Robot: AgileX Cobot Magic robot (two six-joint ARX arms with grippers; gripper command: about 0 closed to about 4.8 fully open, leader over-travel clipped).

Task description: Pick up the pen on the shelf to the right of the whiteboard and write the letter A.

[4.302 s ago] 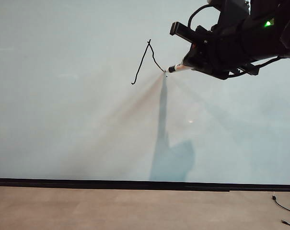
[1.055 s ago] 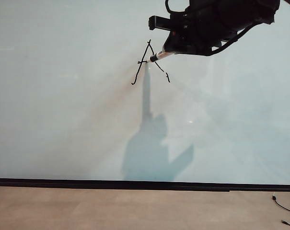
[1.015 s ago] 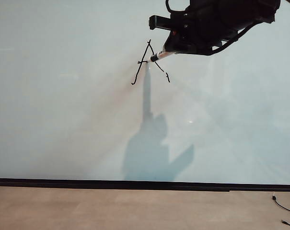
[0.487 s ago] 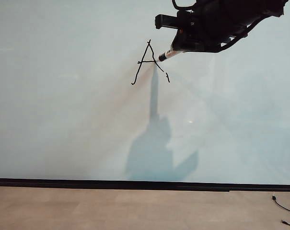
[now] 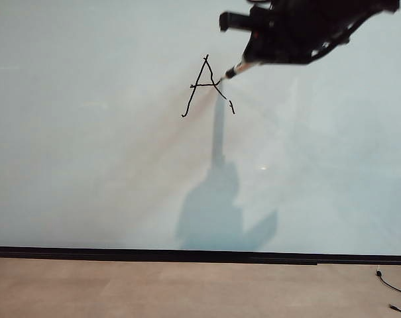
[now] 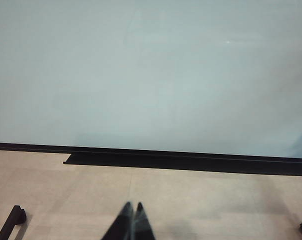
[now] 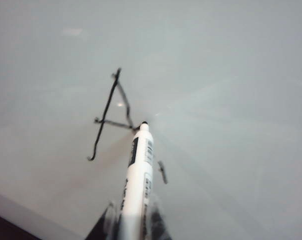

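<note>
The whiteboard (image 5: 87, 165) fills most of the exterior view, with a thin black strip (image 5: 187, 254) along its lower edge and the tan floor (image 5: 187, 288) below it. The letter A (image 5: 207, 86) is drawn in thin black strokes in the upper part of the board, slightly right of its centre line; both slanted strokes and the short crossbar are present, and the lower end of the right stroke shows as a short separate mark. The right hand (image 5: 256, 58) is at the upper right of the board, clenched on the pen (image 5: 238, 67), whose whitish barrel projects from the hand down toward the letter. In the right wrist view the pen (image 7: 138, 175) runs from between the fingers of the right hand (image 7: 131, 222) to the board, and its black tip lies at the right end of the crossbar of the letter A (image 7: 116, 117); whether the tip touches the surface cannot be told. A grey shadow (image 5: 220, 199) of the arm and pen falls on the board below the letter. The left hand (image 6: 132, 220) is low over the floor in front of the lower edge of the whiteboard (image 6: 151, 75), well apart from the letter; its two fingertips are closed together and grasp nothing. A thin black cable (image 5: 392, 285) lies on the floor near the right edge.
</note>
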